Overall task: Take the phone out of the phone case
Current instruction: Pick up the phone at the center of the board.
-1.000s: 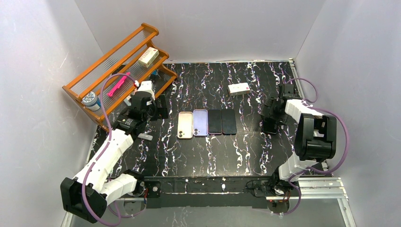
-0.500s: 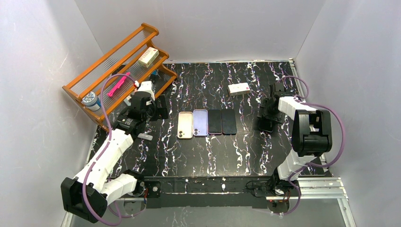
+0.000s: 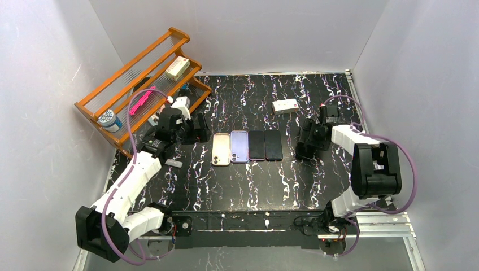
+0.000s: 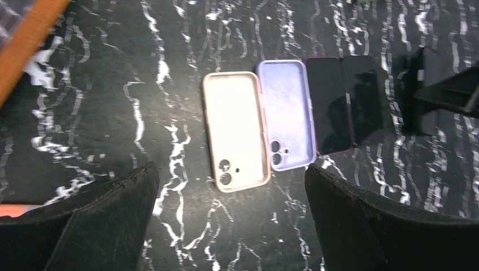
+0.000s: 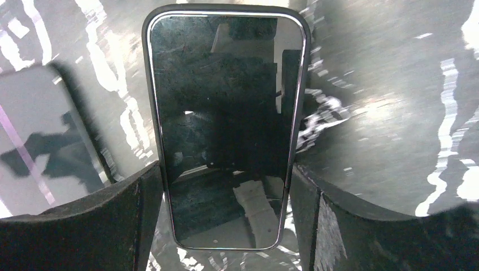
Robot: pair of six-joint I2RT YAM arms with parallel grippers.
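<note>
My right gripper [image 5: 226, 182] is shut on a black phone in a dark case [image 5: 226, 113], screen up, its lower end between the fingers. In the top view this gripper [image 3: 308, 145] is just right of a row on the black marbled table: a beige case [image 3: 221, 149], a purple case [image 3: 239, 146] and two dark phones [image 3: 257, 145] [image 3: 274, 145]. My left gripper [image 3: 197, 129] is open and empty, left of and behind the row. Its wrist view shows the beige case [image 4: 234, 130], the purple case [image 4: 285, 113] and the dark phones [image 4: 333, 104] ahead of the open jaws.
An orange wooden rack [image 3: 141, 73] stands at the back left with a white box, a pink item and a jar [image 3: 108, 119] on it. A white box [image 3: 285, 105] lies behind the row. A small grey piece [image 3: 175, 164] lies by the left arm.
My right gripper has moved left toward the row of phones, carrying the cased phone. My left gripper has moved right toward the row.
</note>
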